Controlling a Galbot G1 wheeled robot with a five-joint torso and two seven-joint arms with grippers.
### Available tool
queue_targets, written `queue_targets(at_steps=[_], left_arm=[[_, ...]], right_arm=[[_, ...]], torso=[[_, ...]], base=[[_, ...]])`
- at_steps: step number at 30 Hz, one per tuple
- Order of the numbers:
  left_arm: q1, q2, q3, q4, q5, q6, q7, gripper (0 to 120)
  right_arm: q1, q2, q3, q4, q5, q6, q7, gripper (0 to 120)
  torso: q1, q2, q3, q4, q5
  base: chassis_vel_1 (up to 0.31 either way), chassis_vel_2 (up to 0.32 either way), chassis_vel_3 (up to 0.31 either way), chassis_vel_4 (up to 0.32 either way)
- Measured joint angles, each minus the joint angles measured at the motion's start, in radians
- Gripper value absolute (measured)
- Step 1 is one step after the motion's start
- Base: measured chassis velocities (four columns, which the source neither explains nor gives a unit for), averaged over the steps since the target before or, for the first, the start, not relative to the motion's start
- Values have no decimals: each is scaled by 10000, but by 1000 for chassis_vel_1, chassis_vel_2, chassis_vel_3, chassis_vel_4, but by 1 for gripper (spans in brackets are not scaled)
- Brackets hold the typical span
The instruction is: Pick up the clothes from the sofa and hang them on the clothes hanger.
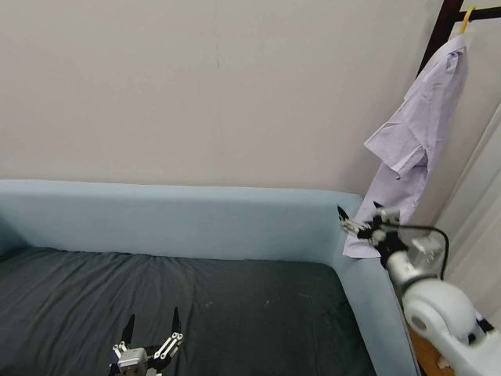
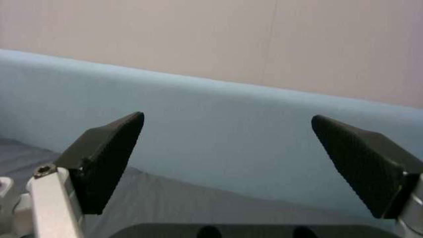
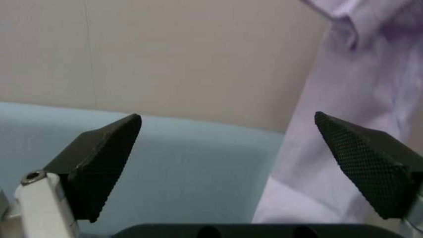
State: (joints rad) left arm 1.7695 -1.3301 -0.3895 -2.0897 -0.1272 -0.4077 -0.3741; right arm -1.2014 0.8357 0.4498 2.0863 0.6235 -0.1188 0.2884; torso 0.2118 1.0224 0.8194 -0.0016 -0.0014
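Observation:
A pale lilac shirt [image 1: 412,133] hangs on a yellow hanger [image 1: 467,17] from a dark stand [image 1: 438,31] at the right, past the sofa's arm. My right gripper [image 1: 350,222] is open just beside the shirt's lower hem, above the sofa's right corner; the right wrist view has the shirt [image 3: 357,124] behind its spread fingers [image 3: 99,163]. My left gripper [image 1: 153,337] is open low over the dark seat cushion [image 1: 196,313], holding nothing. Its fingers [image 2: 106,158] face the light blue backrest [image 2: 218,134].
The light blue sofa [image 1: 172,219] stands against a plain beige wall [image 1: 203,86]. Its right arm [image 1: 376,298] runs down to the robot's right arm. A pale curtain or panel [image 1: 477,211] stands at the far right behind the shirt.

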Motion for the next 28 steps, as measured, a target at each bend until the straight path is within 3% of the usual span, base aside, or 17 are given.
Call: queue_targets(at_steps=[2,3,6,7,9,15,20,28], left_arm=[[0,-18,-9,33,-8,-74,-15,100],[15,-35,-46,108,6,-277,-24,100],[56,-19,-60,126,11,-361,-29,100],[80,30,-81,130,12,-403,-29,100],[184,240,-168,108,-20,-482,-23,100],[556,543,-379,-203,-142,-353,-32,100],[902,788,-480,-332,-264,-385,22,100],[1013,988,-221,26,27,-688,224,100]], right_arm=[[-720,371,323,140,-359,279,-193,100],[-2181,1226,899,313,-1298,1151,-698,100],[-2958,1770,1171,368,-2035,1818,-1041,100],[-3417,2109,1329,407,-2456,2192,-1196,100],[-4848,3215,1750,492,-3473,3431,-1648,100],[-6360,4384,2089,750,-3835,4421,-2272,100],[-6991,4940,2112,703,-4232,5306,-2523,100],[-7100,5170,2216,715,-4301,5647,-2568,100]], torso=[[0,0,1,3,3],[0,0,0,0,10],[-1,0,0,-3,4],[0,0,0,12,1],[0,0,1,3,1],[0,1,1,3,2],[0,0,2,4,3],[2,-1,3,4,5]], base=[[0,0,0,0],[0,0,0,0],[0,0,0,0],[0,0,0,0],[0,0,0,0],[0,0,0,0],[0,0,0,0],[0,0,0,0]])
